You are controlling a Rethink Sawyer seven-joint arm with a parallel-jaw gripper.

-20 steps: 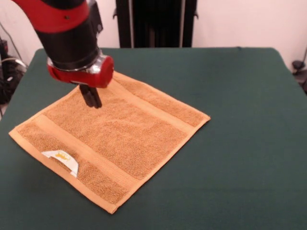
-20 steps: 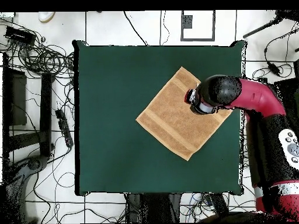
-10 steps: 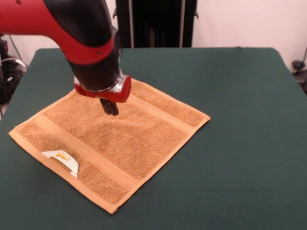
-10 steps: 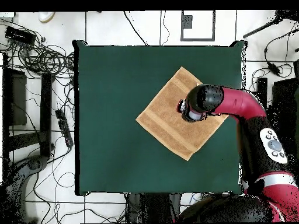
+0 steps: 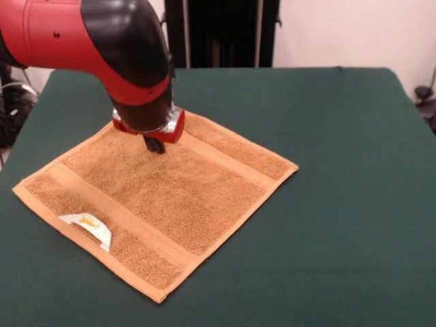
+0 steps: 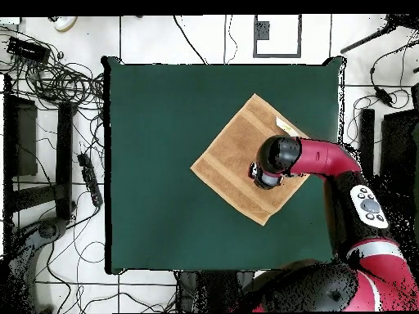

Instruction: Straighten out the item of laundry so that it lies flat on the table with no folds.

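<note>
The orange-tan towel [image 5: 160, 194] lies spread flat as a diamond on the dark green table [image 5: 340, 170], left of the middle in the front view. Two woven bands cross it, and its white tag [image 5: 88, 227] sits at the near left edge. My gripper [image 5: 155, 144] points down at a slant over the towel's far part, beside the far band, with the fingers together and nothing held. Whether the tips touch the cloth cannot be told. In the overhead view the towel [image 6: 232, 163] sits right of the table's middle, and the arm's wrist [image 6: 266, 172] covers the gripper.
The red and black arm [image 5: 95, 48] comes in from the upper left and hides the towel's far left corner. Cables and black stands [image 6: 49, 90] lie on the floor beside the table. The black pedestal [image 5: 218, 30] stands behind the far edge.
The gripper came down and moved farther from the front camera over the towel, shifting only slightly right. The arm shifted over the table. The towel has not moved.
</note>
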